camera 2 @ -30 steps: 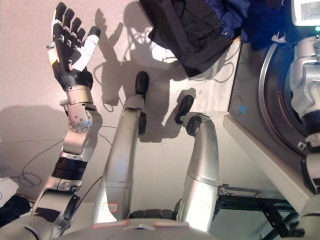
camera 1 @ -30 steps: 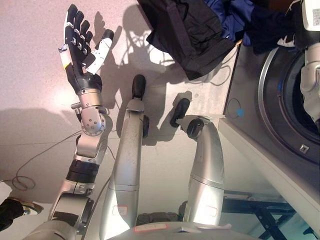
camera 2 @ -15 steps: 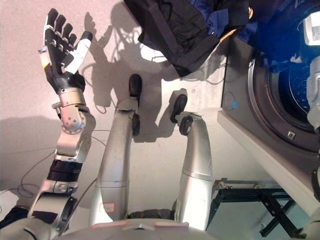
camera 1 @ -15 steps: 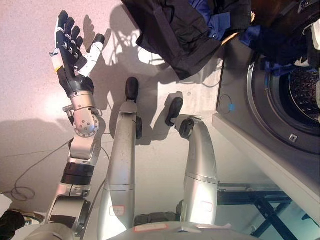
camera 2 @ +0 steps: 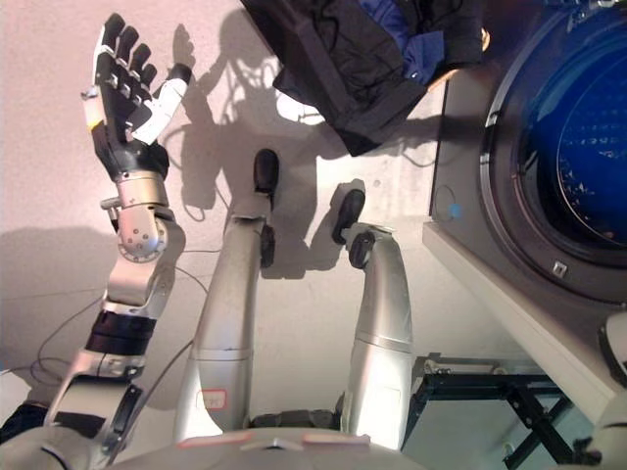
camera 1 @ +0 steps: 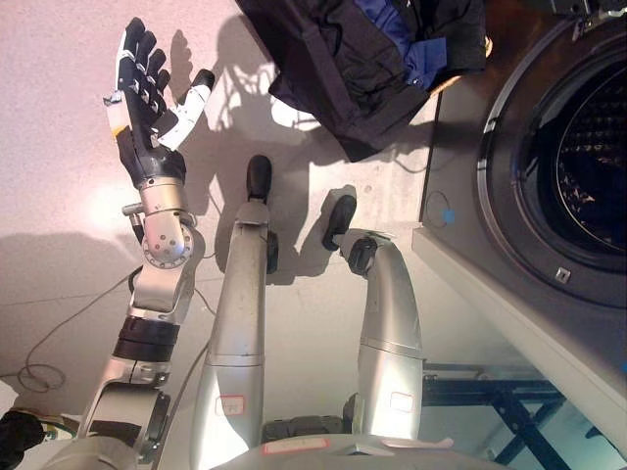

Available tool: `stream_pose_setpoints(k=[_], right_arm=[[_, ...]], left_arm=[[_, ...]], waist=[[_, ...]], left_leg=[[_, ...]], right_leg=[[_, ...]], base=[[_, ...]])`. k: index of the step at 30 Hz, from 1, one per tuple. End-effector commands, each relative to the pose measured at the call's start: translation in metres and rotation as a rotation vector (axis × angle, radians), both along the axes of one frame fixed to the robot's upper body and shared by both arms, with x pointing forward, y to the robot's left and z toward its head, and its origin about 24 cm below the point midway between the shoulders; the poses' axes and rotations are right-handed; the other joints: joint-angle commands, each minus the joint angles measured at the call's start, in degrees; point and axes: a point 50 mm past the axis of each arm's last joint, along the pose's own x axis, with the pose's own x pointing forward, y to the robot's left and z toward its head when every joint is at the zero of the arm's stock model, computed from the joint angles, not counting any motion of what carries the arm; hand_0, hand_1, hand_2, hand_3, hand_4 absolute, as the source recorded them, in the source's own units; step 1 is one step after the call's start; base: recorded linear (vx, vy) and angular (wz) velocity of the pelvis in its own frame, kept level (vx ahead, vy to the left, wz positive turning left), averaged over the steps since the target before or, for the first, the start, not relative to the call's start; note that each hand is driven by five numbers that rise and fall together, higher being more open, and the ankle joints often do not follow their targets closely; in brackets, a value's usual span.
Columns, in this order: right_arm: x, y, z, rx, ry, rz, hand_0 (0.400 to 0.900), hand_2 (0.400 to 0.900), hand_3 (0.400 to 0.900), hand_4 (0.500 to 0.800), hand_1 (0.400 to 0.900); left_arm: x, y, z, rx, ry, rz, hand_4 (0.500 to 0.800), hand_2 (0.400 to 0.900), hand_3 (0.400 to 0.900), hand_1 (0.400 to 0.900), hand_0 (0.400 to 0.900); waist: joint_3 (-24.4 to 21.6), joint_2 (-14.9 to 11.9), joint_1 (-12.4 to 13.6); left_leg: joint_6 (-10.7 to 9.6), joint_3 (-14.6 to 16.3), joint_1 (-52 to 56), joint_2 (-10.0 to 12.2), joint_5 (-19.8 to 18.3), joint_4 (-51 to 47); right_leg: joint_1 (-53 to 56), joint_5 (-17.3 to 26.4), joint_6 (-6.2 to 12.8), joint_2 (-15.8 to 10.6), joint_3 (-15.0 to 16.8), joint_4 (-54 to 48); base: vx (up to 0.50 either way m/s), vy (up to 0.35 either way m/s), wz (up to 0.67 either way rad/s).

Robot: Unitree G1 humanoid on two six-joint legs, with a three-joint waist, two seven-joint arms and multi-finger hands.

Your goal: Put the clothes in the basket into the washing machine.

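A heap of black and blue clothes (camera 1: 362,59) lies at the top middle, with a tan edge (camera 1: 486,42) showing at its right side. The washing machine (camera 1: 456,166) stands at the right; its round drum opening (camera 1: 578,157) is open and dark inside. My left hand (camera 1: 147,108) is raised at the upper left over the floor, fingers straight and spread, holding nothing, well left of the clothes. It also shows in the right eye view (camera 2: 122,93). My right hand shows in no view.
A black metal frame (camera 1: 509,411) sits low at the bottom right under the machine's edge. A dark shoe (camera 1: 20,436) shows at the lower left corner. A small blue mark (camera 1: 448,211) is on the machine's grey front.
My right arm, earlier at the drum opening with dark and blue cloth, now shows only in part at the right eye view's right edge. The camera has shifted. My left hand stays raised and open.
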Motion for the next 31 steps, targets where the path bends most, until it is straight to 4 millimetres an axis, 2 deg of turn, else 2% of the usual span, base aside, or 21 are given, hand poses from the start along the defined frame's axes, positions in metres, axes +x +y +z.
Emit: stream_pose_setpoints(k=[1,2,3,5,7,9,15,20,25,26,28,30,31], right_arm=[[-0.025,-0.023,-0.003,-0.081,0.045,-0.158,0.900,0.900,0.900,0.800,0.900],[-0.021,-0.021,0.011,-0.077,0.042,-0.137,0.900,0.900,0.900,0.800,0.900],[-0.021,-0.021,0.012,-0.078,0.042,-0.137,0.900,0.900,0.900,0.800,0.900],[-0.037,-0.034,0.026,-0.143,0.025,-0.206,0.900,0.900,0.900,0.800,0.900],[-0.041,-0.037,0.042,-0.201,0.045,-0.251,0.900,0.900,0.900,0.800,0.900],[-0.037,-0.034,0.049,-0.211,0.047,-0.251,0.900,0.900,0.900,0.800,0.900],[-0.029,-0.028,0.048,-0.196,0.040,-0.218,0.900,0.900,0.900,0.800,0.900],[-0.013,-0.016,0.029,-0.069,-0.021,-0.139,0.900,0.900,0.900,0.800,0.900],[0.036,0.035,0.010,0.126,-0.112,0.068,0.900,0.900,0.900,0.800,0.900],[0.052,0.054,0.011,0.187,-0.153,0.140,0.900,0.900,0.900,0.800,0.900],[0.076,0.094,-0.001,0.275,-0.168,0.251,0.900,0.900,0.900,0.800,0.900],[0.090,0.121,-0.004,0.340,-0.201,0.328,0.900,0.900,0.900,0.800,0.900],[0.114,0.188,0.040,0.357,-0.281,0.569,0.900,0.900,0.900,0.800,0.900]], left_arm=[[-0.016,-0.006,-0.012,-0.026,-0.044,-0.023,0.800,0.900,0.900,0.900,0.900],[-0.016,-0.009,-0.011,-0.027,-0.048,-0.036,0.800,0.900,0.900,0.900,0.900],[-0.016,-0.009,-0.011,-0.029,-0.049,-0.036,0.800,0.900,0.900,0.900,0.900],[-0.018,-0.013,-0.009,-0.055,-0.071,-0.069,0.800,0.900,0.900,0.900,0.900],[-0.020,-0.017,-0.007,-0.063,-0.084,-0.102,0.800,0.900,0.900,0.900,0.900],[-0.019,-0.018,-0.006,-0.058,-0.091,-0.110,0.800,0.900,0.900,0.900,0.900],[-0.017,-0.021,-0.006,-0.053,-0.090,-0.121,0.800,0.900,0.900,0.900,0.900],[-0.015,-0.026,-0.005,-0.061,-0.094,-0.146,0.800,0.900,0.900,0.900,0.900],[-0.012,-0.033,-0.003,-0.067,-0.096,-0.188,0.800,0.900,0.900,0.900,0.900],[-0.011,-0.036,-0.002,-0.069,-0.101,-0.202,0.800,0.900,0.900,0.900,0.900],[-0.010,-0.040,0.000,-0.075,-0.111,-0.222,0.800,0.900,0.900,0.900,0.900],[-0.009,-0.040,0.002,-0.080,-0.116,-0.220,0.800,0.900,0.900,0.900,0.900],[-0.009,-0.026,-0.005,-0.076,-0.079,-0.152,0.800,0.900,0.900,0.900,0.900]], waist=[[-9.0,-0.4,0.3],[-9.0,-0.4,0.2],[-9.0,-0.3,0.1],[-9.3,-0.2,0.5],[-9.6,0.3,1.2],[-9.6,0.5,1.4],[-9.2,0.4,1.6],[-8.5,0.6,1.6],[-7.6,1.1,2.4],[-7.5,1.4,2.9],[-7.0,1.9,3.4],[-6.6,1.9,3.6],[-6.5,1.2,3.8]], left_leg=[[-3.3,-5.2,-4.1,0.6,-8.4,5.0],[-3.3,-5.2,-4.1,0.6,-8.4,5.0],[-3.3,-5.2,-4.1,0.6,-8.4,5.0],[-3.3,-5.0,-4.0,0.4,-8.5,4.9],[-3.3,-5.1,-3.8,0.3,-8.5,4.9],[-3.4,-5.0,-3.7,0.4,-8.4,4.8],[-3.4,-5.0,-3.0,0.5,-8.5,4.5],[-3.3,-4.7,-2.3,0.7,-8.4,4.3],[-3.0,-4.2,-1.7,0.8,-8.5,4.2],[-3.0,-4.2,-1.7,0.7,-8.5,4.2],[-2.8,-4.0,-1.5,0.6,-8.6,4.3],[-2.7,-4.0,-1.6,0.5,-8.7,4.5],[-2.6,-3.9,-1.7,0.8,-8.6,4.5]], right_leg=[[-6.9,3.0,0.24,1.6,-0.5,-0.2],[-6.8,2.9,0.27,1.6,-0.5,-0.1],[-6.8,2.9,0.27,1.6,-0.6,-0.1],[-6.8,2.8,0.34,1.2,-0.6,-0.1],[-7.0,2.8,0.47,0.9,-0.6,0.1],[-7.0,2.8,0.55,1.0,-0.6,0.0],[-6.0,2.8,0.51,1.2,-0.7,-0.4],[-5.5,3.1,0.48,1.4,-0.4,-0.6],[-4.7,3.4,0.39,1.7,-0.1,-1.0],[-4.7,3.4,0.35,1.7,0.0,-0.9],[-4.7,3.2,0.15,1.7,0.2,-0.6],[-4.6,3.2,0.02,1.8,0.4,-0.4],[-4.5,3.3,-0.25,2.2,0.4,-0.7]], base=[[0.00,0.000,0.00],[0.00,0.000,0.00],[0.00,0.000,0.00],[0.01,0.005,0.06],[0.01,-0.003,0.08],[0.00,-0.006,0.03],[0.00,0.000,0.00],[0.00,0.000,0.00],[0.00,0.000,0.00],[0.00,0.000,0.00],[0.00,0.000,0.00],[-0.01,0.007,-0.04],[-0.01,0.010,-0.08]])
